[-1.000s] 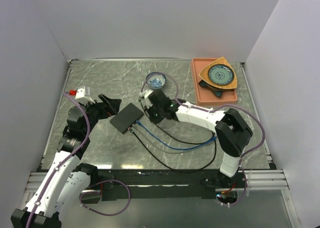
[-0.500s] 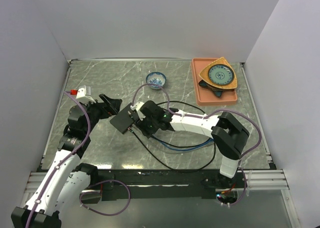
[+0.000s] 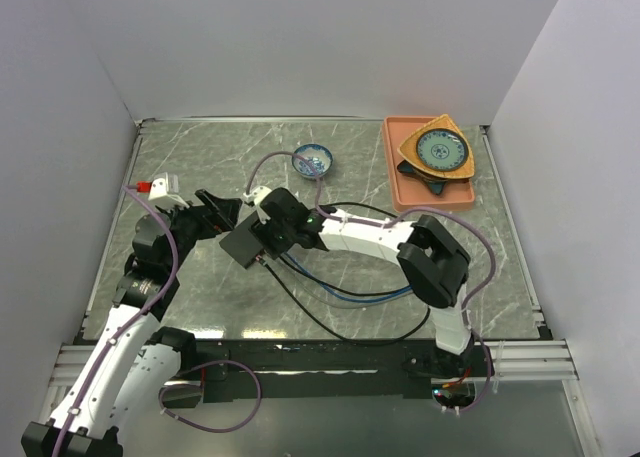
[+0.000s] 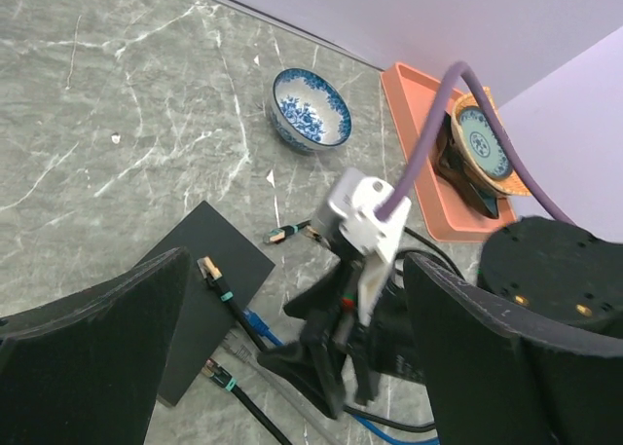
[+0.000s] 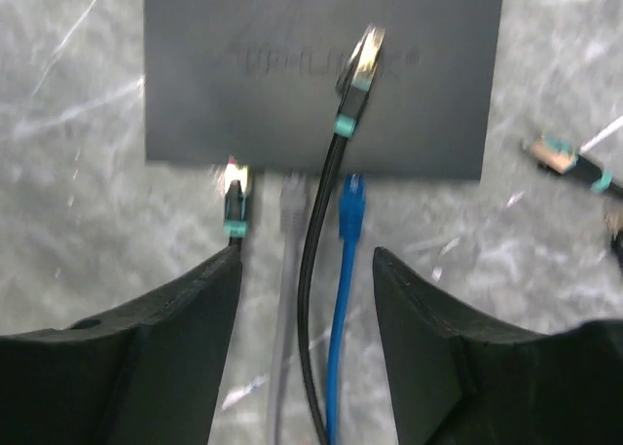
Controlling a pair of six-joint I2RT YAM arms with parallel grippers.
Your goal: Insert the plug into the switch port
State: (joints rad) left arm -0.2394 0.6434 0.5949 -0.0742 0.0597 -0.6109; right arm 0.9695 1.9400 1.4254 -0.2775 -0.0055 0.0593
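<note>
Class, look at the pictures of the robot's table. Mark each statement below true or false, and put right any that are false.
1. A black cable's plug lies on top of the switch. True.
2. The blue cable runs to the switch's socket edge. True.
3. The patterned bowl sits in the orange tray. False: it stands on the table, apart from the tray.
4. The right end effector is clamped on a plug. False: it is open and grips nothing.
5. The left end effector is shut. False: it is wide open.

A plug (image 4: 208, 267) lies atop the switch (image 4: 200, 348) — bowl (image 4: 310, 109) beyond.
</note>
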